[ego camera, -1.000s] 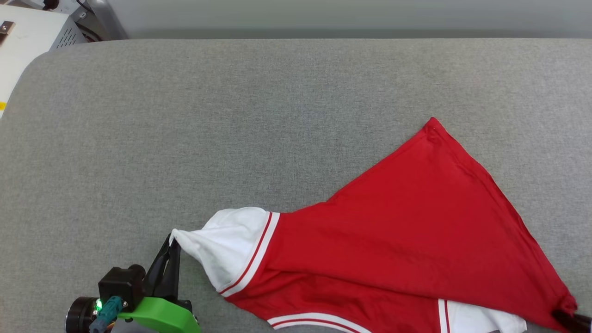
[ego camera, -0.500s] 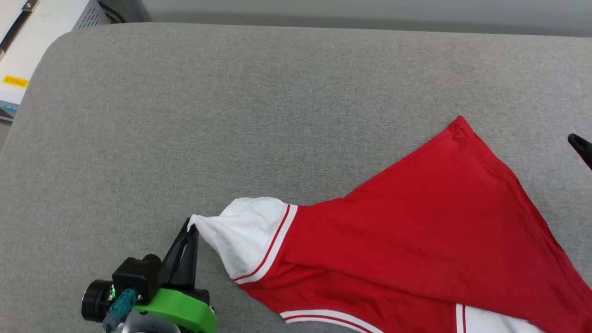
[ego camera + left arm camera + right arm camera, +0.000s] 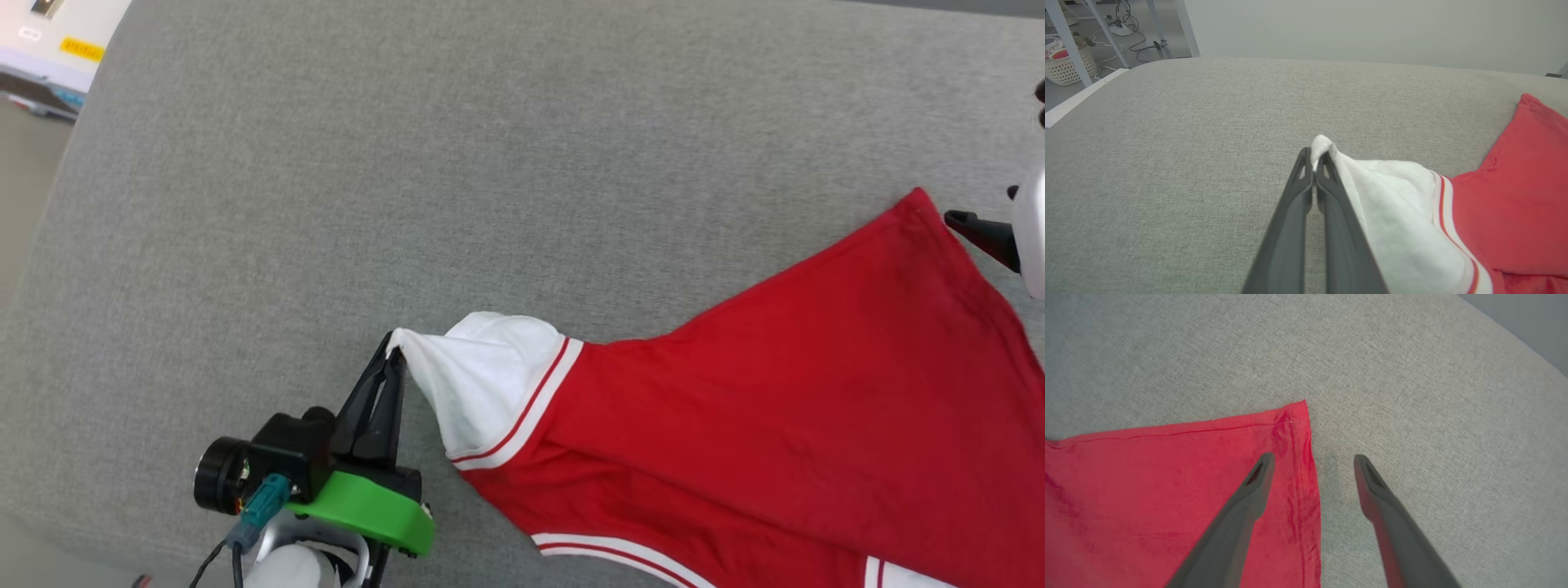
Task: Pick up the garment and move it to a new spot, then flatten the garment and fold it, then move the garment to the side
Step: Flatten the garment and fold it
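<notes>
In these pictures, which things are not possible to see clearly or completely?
- Right wrist view: whether the open right gripper touches the garment below it; height is unclear.
- Head view: the garment's lower part and second sleeve, cut off by the bottom and right edges.
- Left wrist view: how much sleeve the left gripper pinches, hidden by its fingers.

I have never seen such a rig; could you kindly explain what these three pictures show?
This is a two-armed robot. The wide picture comes from its head camera, looking down on a grey fabric-covered surface where a red jersey-style T-shirt with white sleeves lies. The other two come from cameras on its wrists. The left arm's dark fingers are shut on the tip of one white sleeve. The right arm's fingers stand open above a red corner, holding nothing.
</notes>
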Tool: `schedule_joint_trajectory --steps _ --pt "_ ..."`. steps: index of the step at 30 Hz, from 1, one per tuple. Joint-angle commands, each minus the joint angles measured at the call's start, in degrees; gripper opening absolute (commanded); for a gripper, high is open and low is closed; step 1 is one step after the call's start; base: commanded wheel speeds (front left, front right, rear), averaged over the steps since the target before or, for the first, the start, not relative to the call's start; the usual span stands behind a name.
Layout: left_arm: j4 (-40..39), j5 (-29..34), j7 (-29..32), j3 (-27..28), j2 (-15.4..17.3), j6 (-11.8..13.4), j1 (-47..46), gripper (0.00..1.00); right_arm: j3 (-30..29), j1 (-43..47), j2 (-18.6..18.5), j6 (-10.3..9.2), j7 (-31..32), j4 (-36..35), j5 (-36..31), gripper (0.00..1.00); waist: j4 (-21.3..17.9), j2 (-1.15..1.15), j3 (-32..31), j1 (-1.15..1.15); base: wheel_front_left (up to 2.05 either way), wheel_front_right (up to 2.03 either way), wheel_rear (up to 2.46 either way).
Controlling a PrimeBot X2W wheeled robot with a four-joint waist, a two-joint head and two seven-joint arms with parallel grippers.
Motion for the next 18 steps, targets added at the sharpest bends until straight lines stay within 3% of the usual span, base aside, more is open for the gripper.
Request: schedule_joint_trajectory --steps 1,9,13,14,15,16,18 --pt "0.30 0.41 -0.17 0.01 -0.56 -0.38 -1.22 0.00 0.90 -1.72 0.94 -0.05 -0.66 1.69 -0.52 1.00 2.67 0.00 2.85 0.01 0.00 0.00 0.00" --pt "2.07 0.85 -0.33 -0.13 -2.19 -1.72 -2.84 0.00 9.93 -4.16 1.71 -0.05 -1.80 12.05 -1.89 1.00 4.24 0.00 5.04 0.01 0.00 0.00 0.00" --pt "2.91 0.99 -0.37 0.16 -2.68 -2.19 -2.98 0.00 13.32 -2.60 1.91 -0.05 -1.66 14.72 1.24 1.00 4.20 0.00 4.83 0.01 0.00 0.00 0.00" --pt "3.14 1.01 -0.38 0.35 -2.71 -2.28 -2.90 0.00 14.05 -2.61 1.89 -0.05 -1.85 14.90 2.01 0.75 3.98 0.00 4.69 0.01 0.00 0.00 0.00" --pt "3.33 1.03 -0.38 0.53 -2.71 -2.35 -2.81 0.00 14.29 -2.86 1.95 -0.05 -2.65 14.92 2.53 0.22 3.74 0.00 4.55 0.01 0.00 0.00 0.00" --pt "3.57 1.03 -0.39 0.75 -2.68 -2.49 -2.71 0.00 14.42 -3.25 2.12 -0.05 -3.63 15.04 3.23 0.00 3.41 0.00 4.29 0.01 0.00 0.00 0.00" --pt "4.01 1.10 -0.39 1.14 -2.59 -2.81 -2.58 0.00 15.01 -4.35 2.10 -0.05 -5.98 14.65 3.64 0.00 2.77 0.00 3.59 0.01 0.00 0.00 0.00"
